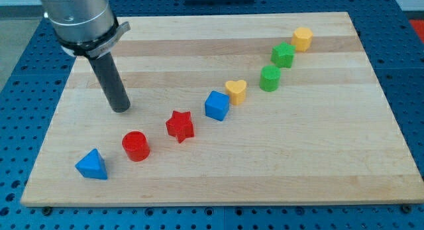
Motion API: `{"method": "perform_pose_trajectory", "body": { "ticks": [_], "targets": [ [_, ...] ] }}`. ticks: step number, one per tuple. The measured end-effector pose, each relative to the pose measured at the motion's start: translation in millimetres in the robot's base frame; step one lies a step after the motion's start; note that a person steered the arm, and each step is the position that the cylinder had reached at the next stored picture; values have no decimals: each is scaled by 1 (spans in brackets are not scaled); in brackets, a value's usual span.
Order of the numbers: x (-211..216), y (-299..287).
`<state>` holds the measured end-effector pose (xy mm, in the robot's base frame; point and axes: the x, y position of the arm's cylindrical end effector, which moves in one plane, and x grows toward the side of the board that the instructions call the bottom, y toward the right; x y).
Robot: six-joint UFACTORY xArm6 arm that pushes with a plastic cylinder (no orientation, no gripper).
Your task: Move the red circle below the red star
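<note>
1. no brand, label or writing can be read anywhere in the view.
2. no containers are seen; all blocks lie loose on a wooden board [298, 137].
3. no fingers are fitted: the arm ends in a dark rod, so nothing is clenched or grasped. my tip [120, 109] is set on the board at the view's left, touching no block.
4. the red circle [136, 146] is seen near the view's lower left, below and slightly right of my tip, clearly apart from it.
5. the red star [179, 126] lies just to the right of the red circle and a little higher in the view; a narrow gap is seen between them.
6. a blue pyramid [91, 165] lies left of and below the red circle, nearest the board's lower left corner.
7. a rough diagonal line of blocks is formed, rising toward the view's upper right: blue cube [216, 105], yellow heart [236, 91], green cylinder [269, 78], green star [283, 55], yellow block [303, 38].
8. the blue cube and yellow heart are almost touching.
9. the board is pale, striped with lighter and darker planks. it rests on a blue perforated table [30, 71], seen on all sides.
</note>
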<state>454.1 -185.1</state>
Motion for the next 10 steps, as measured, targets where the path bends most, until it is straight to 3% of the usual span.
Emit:
{"method": "perform_pose_trajectory", "body": {
  "ticks": [1,5,7,10],
  "targets": [
    [33,-10],
    [60,6],
    [69,79],
    [73,43]
  ]
}}
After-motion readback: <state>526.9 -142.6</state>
